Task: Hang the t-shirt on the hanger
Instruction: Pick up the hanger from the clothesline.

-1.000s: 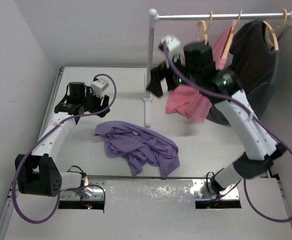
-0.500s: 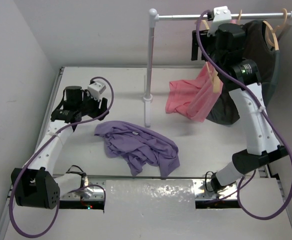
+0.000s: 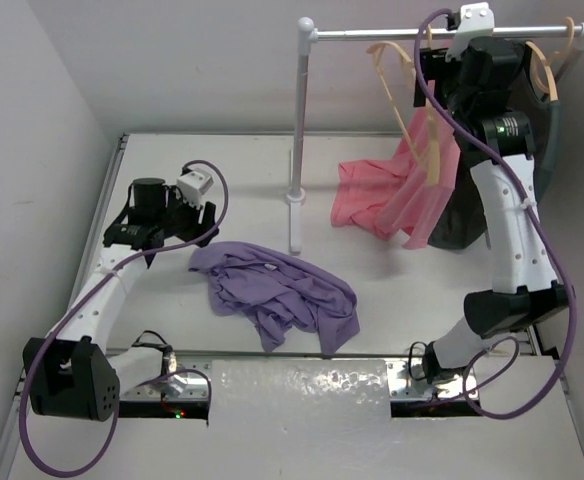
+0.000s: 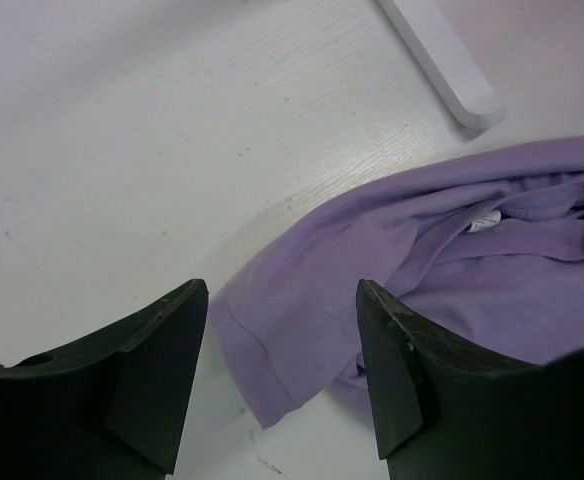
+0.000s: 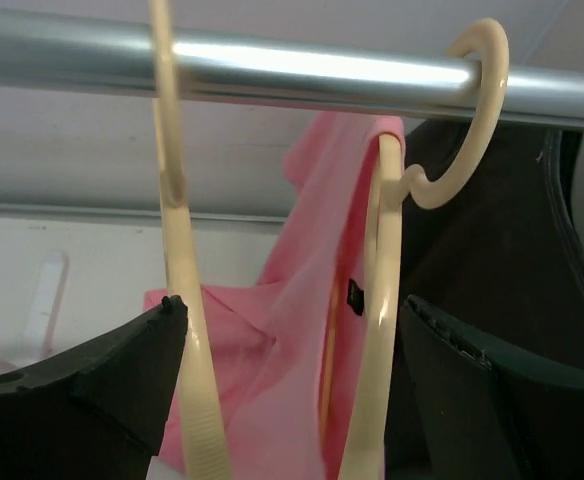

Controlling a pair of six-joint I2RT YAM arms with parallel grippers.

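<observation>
1. Your left gripper point(image 4: 282, 300) hangs partly open with nothing in it, over the left edge of the t-shirt point(image 3: 277, 290).
2. The t-shirt lies crumpled on the worktop point(image 3: 242, 180), near the middle of its near edge.
3. Your right gripper point(image 5: 292, 320) is up at the rail point(image 3: 372, 33), jaws wide, gripping nothing.
4. The hanger point(image 5: 180, 240) hooks over the rail above the far right corner, its bare arm between those fingers beside the pink garment point(image 3: 372, 195).
</observation>
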